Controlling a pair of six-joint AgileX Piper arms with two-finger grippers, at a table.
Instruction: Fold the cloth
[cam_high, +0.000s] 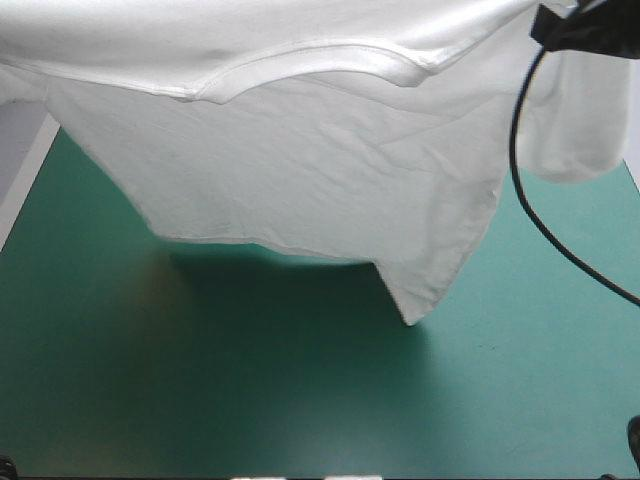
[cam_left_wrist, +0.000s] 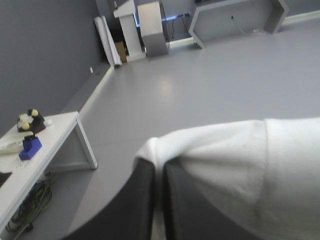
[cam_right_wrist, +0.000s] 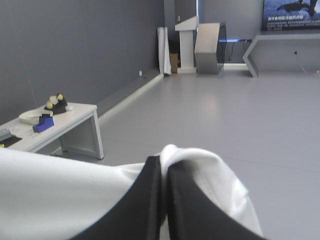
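The white T-shirt (cam_high: 300, 170) hangs stretched wide above the teal-green table (cam_high: 250, 400), filling the upper part of the high view; its collar seam curves near the top and one corner droops lowest right of the middle. My left gripper (cam_left_wrist: 159, 165) is raised level with the room, its black fingers (cam_left_wrist: 137, 200) all but shut with the T-shirt (cam_left_wrist: 235, 165) draped over their tips and to one side. My right gripper (cam_right_wrist: 164, 162) is also raised and shut on the T-shirt (cam_right_wrist: 60, 195), cloth bunched over its tips. In the high view only the right wrist shows, at the top right corner.
The T-shirt casts a dark shadow on the table (cam_high: 280, 290) beneath its hanging edge. The table's left edge (cam_high: 25, 190) shows under the cloth.
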